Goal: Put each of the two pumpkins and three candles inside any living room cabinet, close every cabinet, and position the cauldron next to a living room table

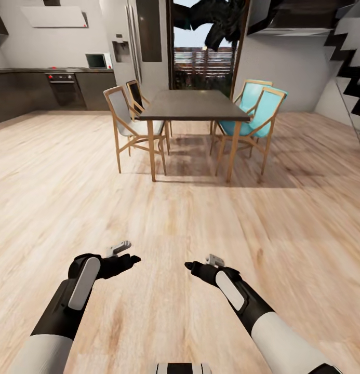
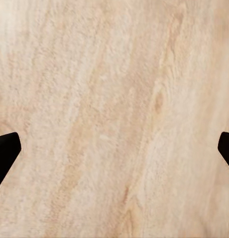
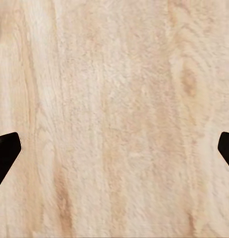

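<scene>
Your 2 grippers, left gripper [image 1: 134,258] and right gripper [image 1: 189,266], hang empty over the wooden floor [image 1: 190,218], fingers spread. Ahead: 1 dark table [image 1: 192,104], 4 chairs [image 1: 129,124].

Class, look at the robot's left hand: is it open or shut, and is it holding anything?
Open and empty. In the left wrist view the fingertips sit far apart with just bare wooden floor between them.

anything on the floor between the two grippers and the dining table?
Nothing: in the head view, bare wood floor runs from the left gripper and right gripper up to the dining table. Both grippers are open and empty.
</scene>
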